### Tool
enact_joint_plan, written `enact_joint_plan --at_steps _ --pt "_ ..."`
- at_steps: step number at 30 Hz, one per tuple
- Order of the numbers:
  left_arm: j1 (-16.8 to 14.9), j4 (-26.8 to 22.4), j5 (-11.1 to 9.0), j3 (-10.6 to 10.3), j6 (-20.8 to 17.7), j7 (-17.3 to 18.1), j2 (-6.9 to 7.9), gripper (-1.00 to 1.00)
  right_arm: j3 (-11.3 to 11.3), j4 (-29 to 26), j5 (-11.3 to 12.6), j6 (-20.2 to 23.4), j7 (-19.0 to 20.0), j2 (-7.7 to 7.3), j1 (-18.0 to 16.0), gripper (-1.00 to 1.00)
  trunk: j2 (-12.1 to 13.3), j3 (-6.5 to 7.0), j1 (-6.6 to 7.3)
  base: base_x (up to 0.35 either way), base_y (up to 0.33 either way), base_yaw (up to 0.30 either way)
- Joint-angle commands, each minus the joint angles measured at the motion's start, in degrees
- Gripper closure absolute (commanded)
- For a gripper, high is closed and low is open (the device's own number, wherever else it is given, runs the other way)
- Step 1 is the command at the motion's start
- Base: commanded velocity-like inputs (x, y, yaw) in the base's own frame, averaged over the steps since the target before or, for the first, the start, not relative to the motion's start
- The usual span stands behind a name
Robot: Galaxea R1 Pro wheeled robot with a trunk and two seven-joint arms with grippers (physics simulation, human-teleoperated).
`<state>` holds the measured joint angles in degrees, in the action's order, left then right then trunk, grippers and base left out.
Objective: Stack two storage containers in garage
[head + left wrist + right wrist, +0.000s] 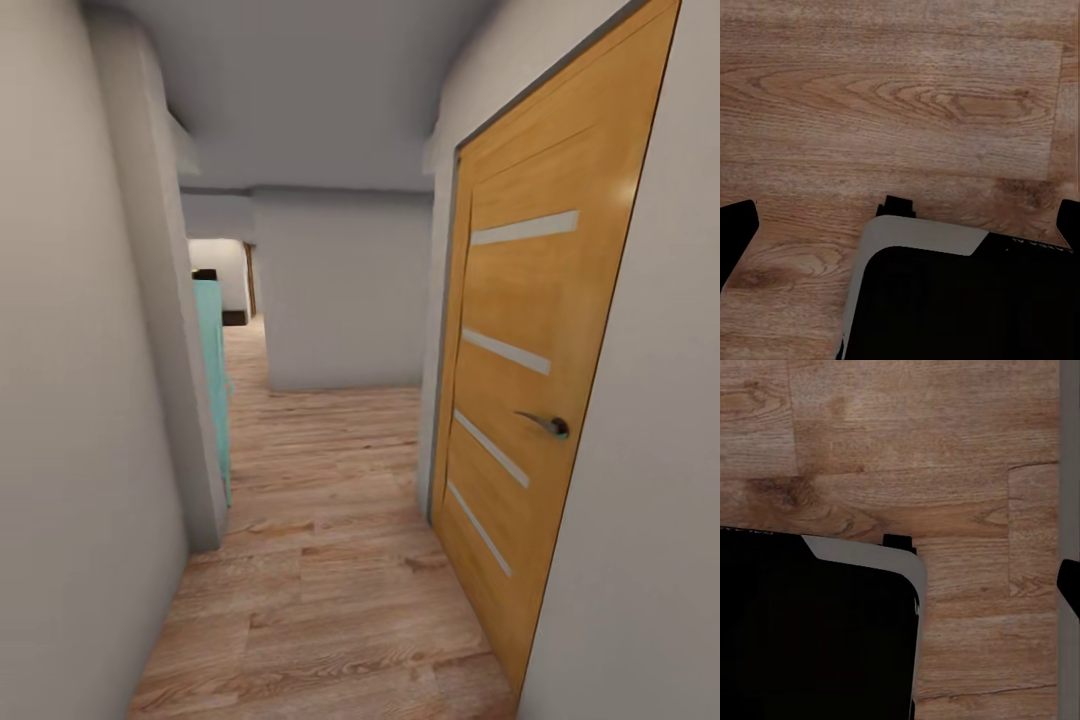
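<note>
I am in a narrow hallway with a light wood plank floor (330, 560). The two storage containers, the living room and the garage are out of view. In the left wrist view my left gripper (900, 225) is open above the planks, with its black fingertips (736, 232) at both edges of the picture and nothing between them. The right wrist view has one black fingertip (1071, 585) of my right gripper at the picture's edge, also over bare planks. My own black base with its grey rim (930, 240) lies below both grippers.
A shut orange-wood door (530, 400) with a metal handle (548, 424) fills the right wall. A white wall (80, 400) runs close on the left, with a teal panel (212, 380) past its corner. A white wall (340, 290) ahead closes the hallway, which bends left around it.
</note>
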<state>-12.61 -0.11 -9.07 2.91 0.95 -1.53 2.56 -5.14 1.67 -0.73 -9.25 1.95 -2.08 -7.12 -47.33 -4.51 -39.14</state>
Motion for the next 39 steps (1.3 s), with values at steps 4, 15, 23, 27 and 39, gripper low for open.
enact_joint_plan --at_steps 4,15,23,27,39 --pt "0.0 0.0 -0.3 0.3 0.0 -0.1 -0.01 -1.0 -0.5 0.2 -0.1 -0.3 0.1 -0.04 -0.1 -1.0 -0.1 -0.09 -0.04 0.321 0.0 0.004" --pt "0.0 0.1 -0.3 0.3 0.0 -0.1 -0.01 -1.0 -0.6 0.2 -0.5 0.0 0.2 0.19 -0.1 -1.0 -0.1 -0.09 -0.04 0.322 0.0 0.029" --pt "0.0 0.1 -0.3 0.3 0.0 0.0 -0.01 -1.0 -0.4 0.2 -0.2 0.0 0.1 0.1 -0.1 -1.0 -0.1 -0.09 -0.04 0.322 0.0 0.23" --pt "0.0 0.0 -0.3 0.3 0.0 0.0 -0.01 -1.0 -0.5 0.2 -0.2 -0.1 0.1 -0.04 -0.1 -1.0 -0.1 -0.1 -0.04 0.322 0.0 0.085" --pt "0.0 0.0 -0.3 0.3 0.0 -0.1 -0.01 -1.0 -0.6 0.2 -0.3 -0.3 0.1 -0.32 -0.1 -1.0 -0.1 -0.1 -0.04 0.322 0.0 0.009"
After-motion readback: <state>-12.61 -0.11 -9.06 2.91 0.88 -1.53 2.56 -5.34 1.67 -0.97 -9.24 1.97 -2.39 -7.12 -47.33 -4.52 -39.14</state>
